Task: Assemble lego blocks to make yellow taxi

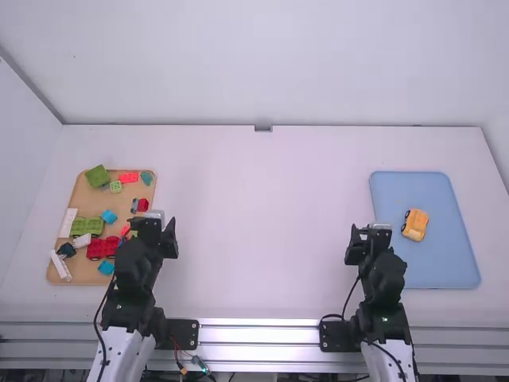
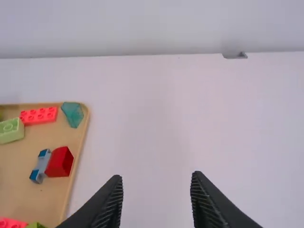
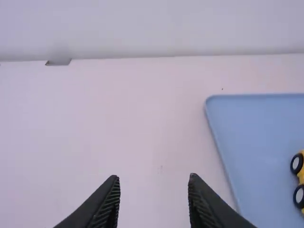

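Yellow taxi is carried by the blue tray, left of which left gripper and right gripper are spread empty, and could be broken apart by overtight squeezing.

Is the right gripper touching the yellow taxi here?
Apart. The right wrist view shows white table and a stretch of blue tray between the open right gripper and the yellow taxi.

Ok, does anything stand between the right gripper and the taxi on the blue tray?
Nothing visible blocks the way: between the right gripper and the taxi runs the tray's rim, which looks low.
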`<action>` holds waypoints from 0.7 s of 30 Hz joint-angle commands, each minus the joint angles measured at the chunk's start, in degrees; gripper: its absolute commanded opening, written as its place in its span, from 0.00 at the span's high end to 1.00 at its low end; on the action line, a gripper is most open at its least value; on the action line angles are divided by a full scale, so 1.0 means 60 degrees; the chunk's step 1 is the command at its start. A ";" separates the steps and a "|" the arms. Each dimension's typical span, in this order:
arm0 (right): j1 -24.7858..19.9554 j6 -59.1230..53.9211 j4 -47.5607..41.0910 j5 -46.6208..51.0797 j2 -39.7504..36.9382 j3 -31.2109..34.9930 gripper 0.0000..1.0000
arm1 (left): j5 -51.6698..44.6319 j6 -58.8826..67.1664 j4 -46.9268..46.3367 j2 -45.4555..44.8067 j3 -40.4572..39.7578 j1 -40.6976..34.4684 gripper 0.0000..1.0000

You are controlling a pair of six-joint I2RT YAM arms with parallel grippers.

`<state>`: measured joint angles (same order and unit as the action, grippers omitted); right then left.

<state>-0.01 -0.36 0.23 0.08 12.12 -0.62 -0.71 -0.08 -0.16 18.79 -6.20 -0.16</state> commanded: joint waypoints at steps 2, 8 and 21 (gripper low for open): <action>0.0002 0.0060 -0.0038 -0.0013 -0.0759 0.0104 0.71 | 0.0118 0.0013 0.0027 -0.0759 0.0741 0.0027 0.70; 0.0002 0.0060 -0.0038 -0.0013 -0.1676 0.0104 0.80 | 0.0118 0.0013 0.0027 -0.1717 0.1033 0.0027 0.80; 0.0002 0.0060 -0.0038 -0.0013 -0.2020 0.0104 0.97 | 0.0118 0.0013 0.0027 -0.3131 0.1033 0.0027 0.97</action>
<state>-0.01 -0.14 0.38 -0.16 0.47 -0.62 -0.27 -0.08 0.23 0.56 -0.54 -0.16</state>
